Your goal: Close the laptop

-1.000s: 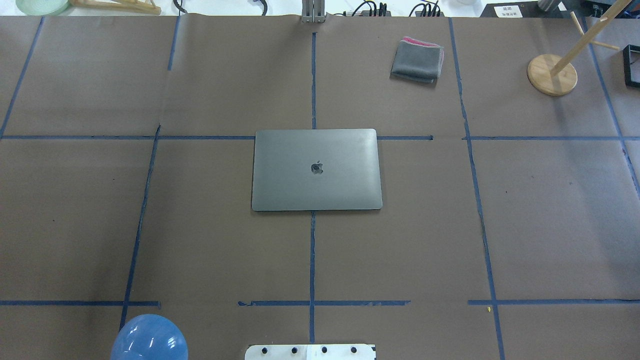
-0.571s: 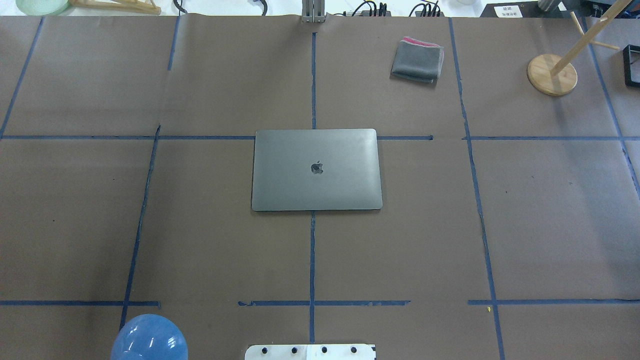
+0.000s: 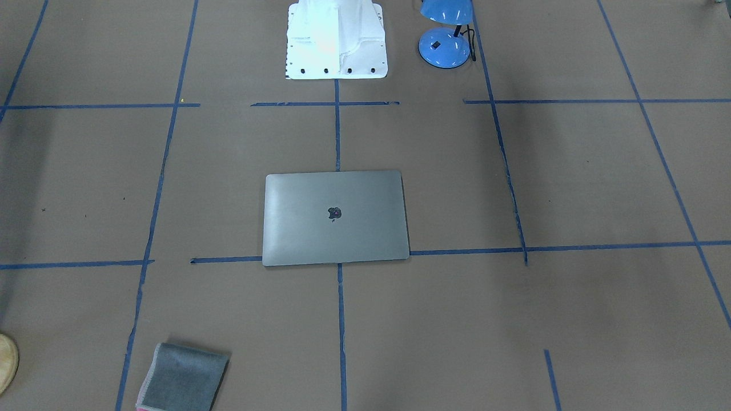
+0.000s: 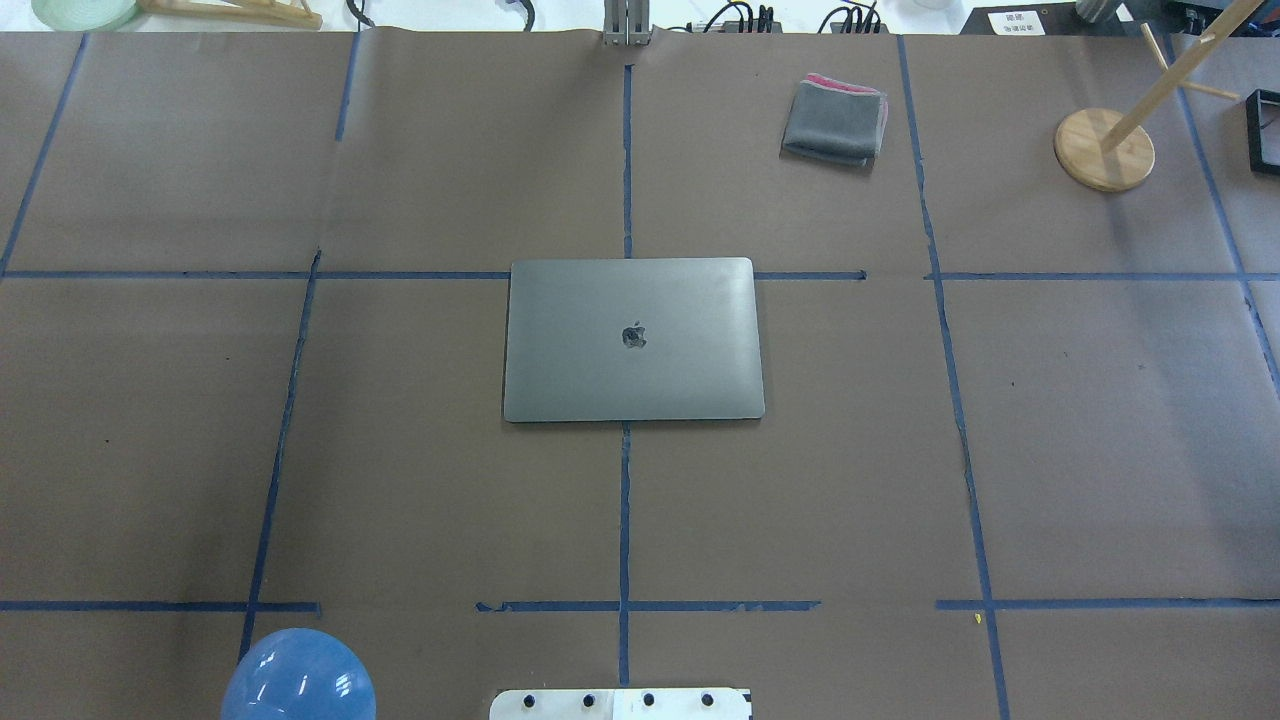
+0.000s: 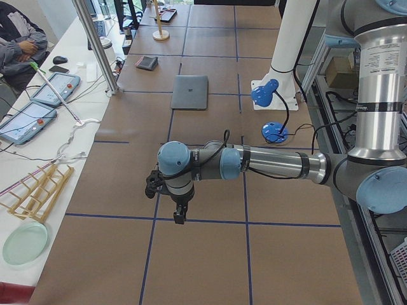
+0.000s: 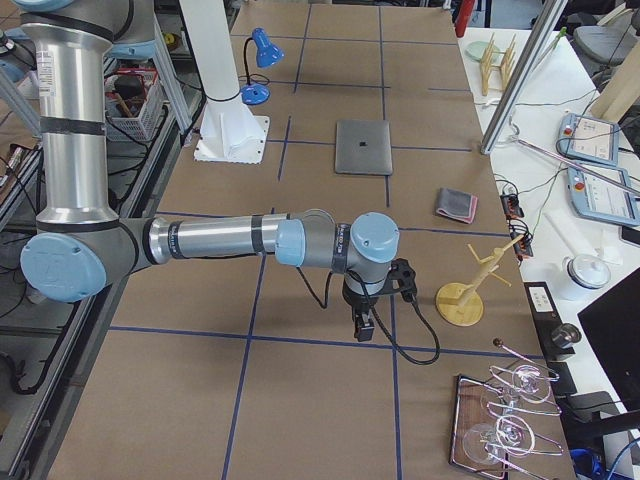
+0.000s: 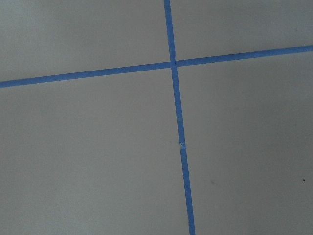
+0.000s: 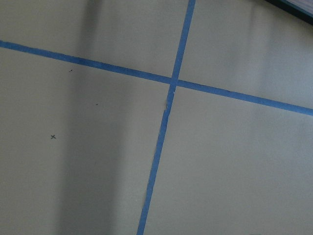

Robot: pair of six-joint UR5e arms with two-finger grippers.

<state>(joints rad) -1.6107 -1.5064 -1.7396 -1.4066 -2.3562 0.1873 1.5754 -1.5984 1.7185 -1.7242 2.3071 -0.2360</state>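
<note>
One laptop (image 4: 633, 340) lies shut and flat in the middle of the table (image 4: 400, 480), with a grey cloth (image 4: 835, 120) at one o'clock. My left gripper (image 5: 180, 218) hangs far off at nine and my right gripper (image 6: 364, 330) at three. I cannot tell if they are spread or pressed together. A low swing inward could bump it.

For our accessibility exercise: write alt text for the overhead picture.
A thin space-grey metal laptop lies shut, logo up, mid-table on brown paper gridded with blue tape. A folded grey cloth sits beyond it to the right; a blue lamp shade shows near left.
</note>
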